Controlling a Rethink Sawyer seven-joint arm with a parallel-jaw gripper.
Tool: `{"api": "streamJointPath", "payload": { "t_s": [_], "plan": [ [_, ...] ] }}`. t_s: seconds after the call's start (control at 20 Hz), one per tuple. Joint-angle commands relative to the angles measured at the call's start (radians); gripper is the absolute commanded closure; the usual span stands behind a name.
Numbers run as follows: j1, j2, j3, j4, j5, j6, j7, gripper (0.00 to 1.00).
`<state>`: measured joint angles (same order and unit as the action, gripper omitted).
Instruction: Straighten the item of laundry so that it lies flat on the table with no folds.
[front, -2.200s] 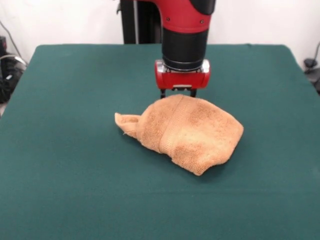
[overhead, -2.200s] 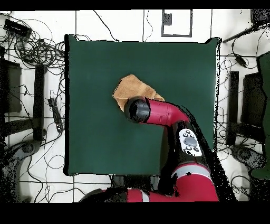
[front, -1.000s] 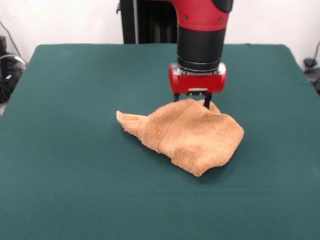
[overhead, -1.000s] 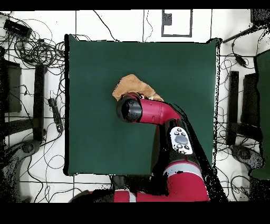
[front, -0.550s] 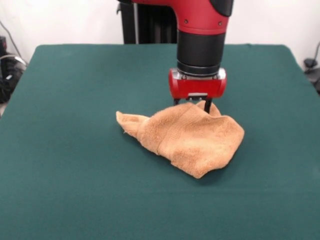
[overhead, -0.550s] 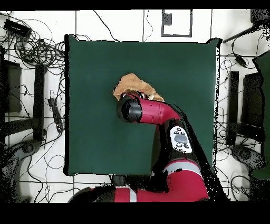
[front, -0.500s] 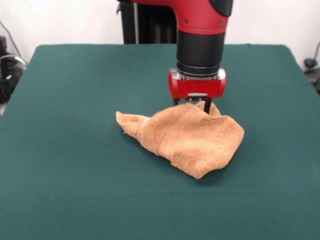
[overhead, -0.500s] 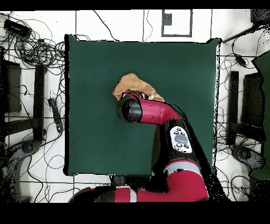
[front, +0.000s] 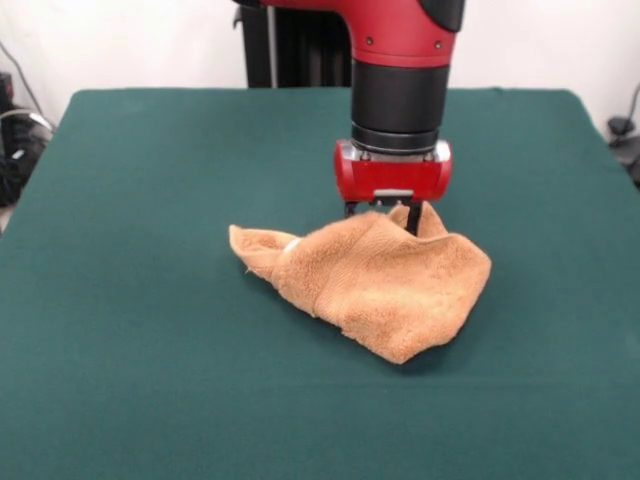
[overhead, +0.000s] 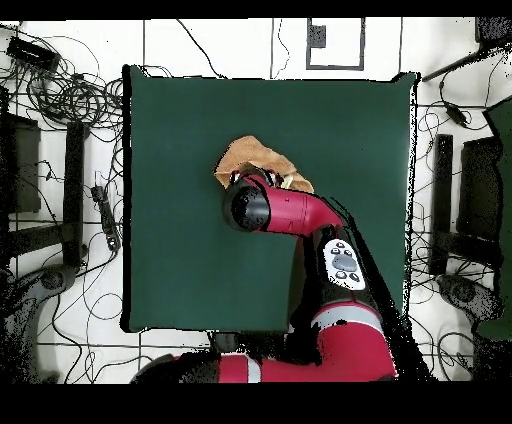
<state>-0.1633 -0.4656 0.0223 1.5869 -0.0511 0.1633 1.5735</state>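
The item of laundry (front: 385, 280) is an orange-tan towel, bunched and folded over itself near the middle of the green table (front: 150, 380). One corner pokes out to the left, with a bit of white showing. My gripper (front: 380, 212) stands upright at the towel's far edge, down in the cloth, and a small peak of cloth rises beside it. In the overhead view the towel (overhead: 255, 157) shows partly, with the arm's wrist (overhead: 247, 207) covering its near side and the gripper beneath.
The red arm (overhead: 330, 250) reaches in over the table's lower right part in the overhead view. Cables and stands (overhead: 60, 90) lie on the floor around the table's edges.
The gripper moved toward the front camera, further into the cloth at the towel's far edge. The far edge has bunched up a little and the left corner has shifted slightly left.
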Motion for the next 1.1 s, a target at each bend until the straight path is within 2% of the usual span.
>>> {"api": "streamJointPath", "payload": {
  "t_s": [0.05,1.1],
  "plan": [
    [0.033,0.049,0.086,-0.006,0.076,-0.081,0.248,0.00],
    [0.048,0.070,0.063,-0.005,0.091,-0.164,0.241,0.00]
  ]
}}
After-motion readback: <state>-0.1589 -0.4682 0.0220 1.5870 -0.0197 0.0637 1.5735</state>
